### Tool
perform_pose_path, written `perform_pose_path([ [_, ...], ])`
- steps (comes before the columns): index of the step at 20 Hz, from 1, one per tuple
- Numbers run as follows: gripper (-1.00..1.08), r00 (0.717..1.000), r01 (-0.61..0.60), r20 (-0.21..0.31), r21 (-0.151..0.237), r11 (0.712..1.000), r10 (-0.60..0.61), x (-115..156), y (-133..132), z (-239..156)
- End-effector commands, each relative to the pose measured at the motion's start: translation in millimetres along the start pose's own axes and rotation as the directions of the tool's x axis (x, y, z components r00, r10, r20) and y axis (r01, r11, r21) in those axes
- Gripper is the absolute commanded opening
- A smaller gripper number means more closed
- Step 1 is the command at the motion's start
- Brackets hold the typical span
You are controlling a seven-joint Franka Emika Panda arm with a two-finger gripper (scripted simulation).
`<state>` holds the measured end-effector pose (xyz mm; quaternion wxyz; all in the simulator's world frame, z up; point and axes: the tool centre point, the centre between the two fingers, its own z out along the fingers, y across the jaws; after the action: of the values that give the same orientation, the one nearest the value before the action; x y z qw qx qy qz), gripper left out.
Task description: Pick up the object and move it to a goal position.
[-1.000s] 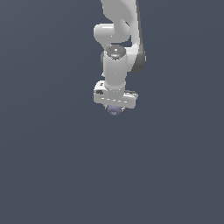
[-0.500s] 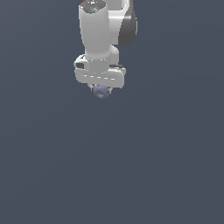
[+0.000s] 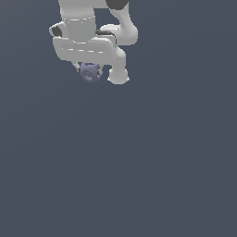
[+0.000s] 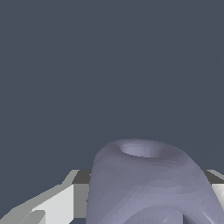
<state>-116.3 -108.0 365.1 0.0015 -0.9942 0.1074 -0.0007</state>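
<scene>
Since the previous frame, white robot gripper (image 3: pixel 89 69) shifted toward the frame's upper left, nearer the camera. It was clamped on the small lumpy lavender-blue object (image 3: pixel 89 73) beneath it, hollow facing the wrist camera; long axis unclear.

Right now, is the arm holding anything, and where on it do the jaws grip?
Yes. The gripper holds the small lavender-blue object, clamped between the jaws at its sides. The exact contact spots are hidden in both views.
</scene>
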Motion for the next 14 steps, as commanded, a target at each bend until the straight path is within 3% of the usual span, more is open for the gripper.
perform_pose_path([
  [1,-1.0,1.0,0.0,0.001,0.0,1.0,0.0,-1.2,14.0,-23.2],
  [14,-1.0,1.0,0.001,0.001,-0.003,1.0,-0.001,0.4,52.1,-88.2],
])
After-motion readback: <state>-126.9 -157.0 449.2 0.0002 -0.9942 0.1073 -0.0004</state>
